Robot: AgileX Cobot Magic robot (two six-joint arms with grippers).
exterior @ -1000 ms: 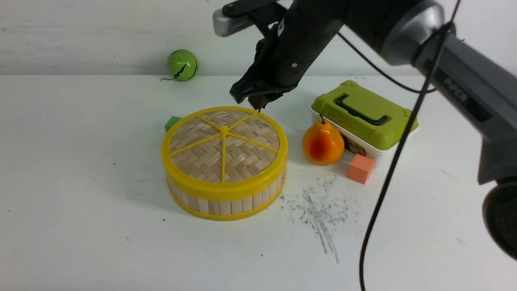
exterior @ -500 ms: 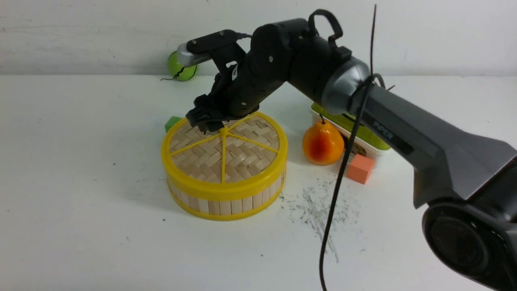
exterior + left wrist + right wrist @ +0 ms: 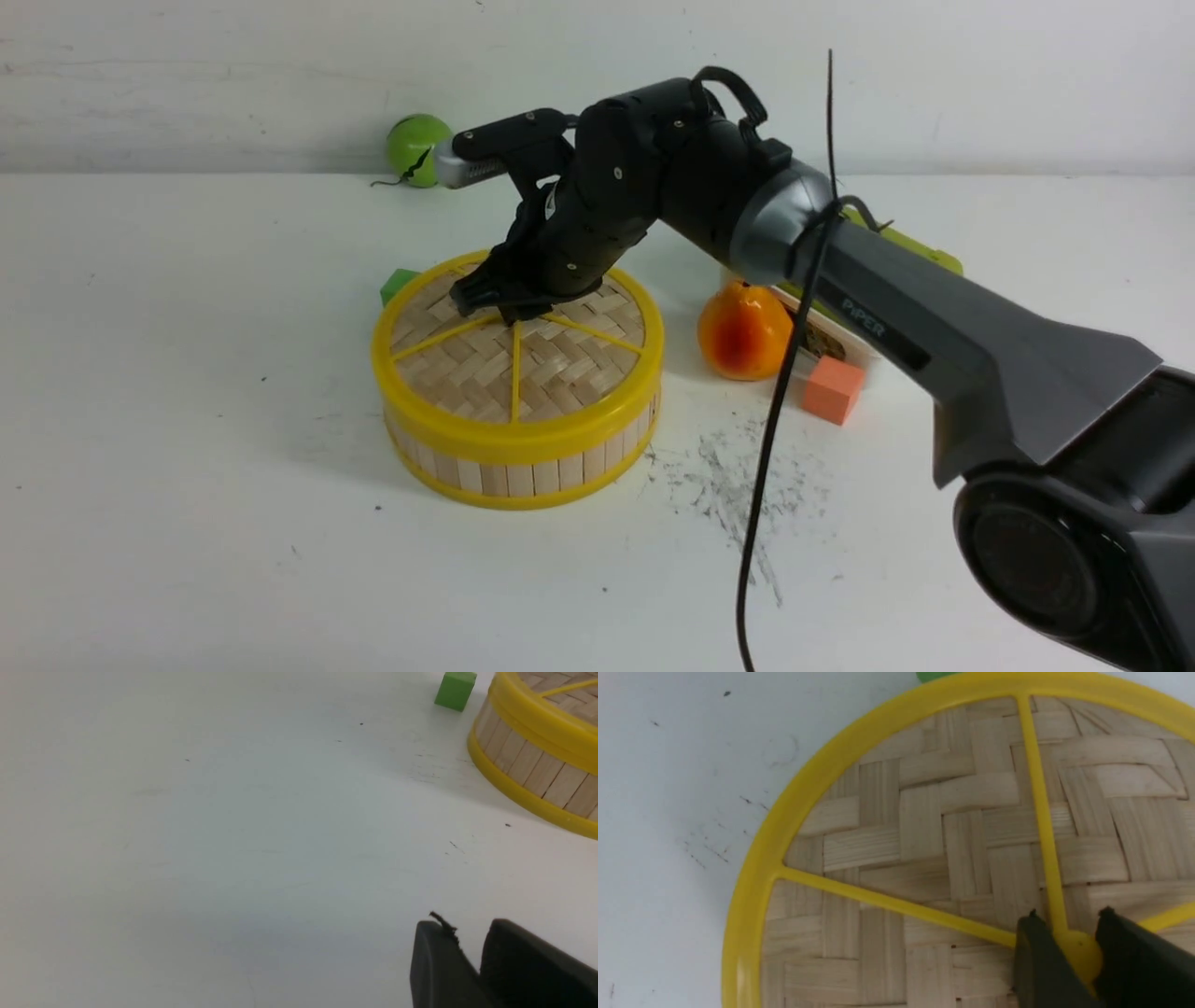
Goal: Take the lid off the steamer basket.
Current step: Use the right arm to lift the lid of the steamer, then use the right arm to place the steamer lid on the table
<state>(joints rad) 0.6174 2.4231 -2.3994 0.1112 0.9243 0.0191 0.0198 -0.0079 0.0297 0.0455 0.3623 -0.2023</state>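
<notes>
One right pincer [image 3: 1070, 933] grips knob [image 3: 1078, 954] of lid [image 3: 924, 835].

- Wall [image 3: 233, 84] at back: plain white, matte, faint horiz. streaks; meets the tabletop in a straight line.
- Table [image 3: 168, 448]: white, flat, fills most of front view; tiny dark specks here & there.
- Grey scuff patch [image 3: 738, 495] on table, right of centre, w/ thin streaks running toward the near side.
- Left wrist view: same white top, few specks, faint scratches.
- Light: soft, even, approx. from above; shadows on table diffuse, greyish.
</notes>
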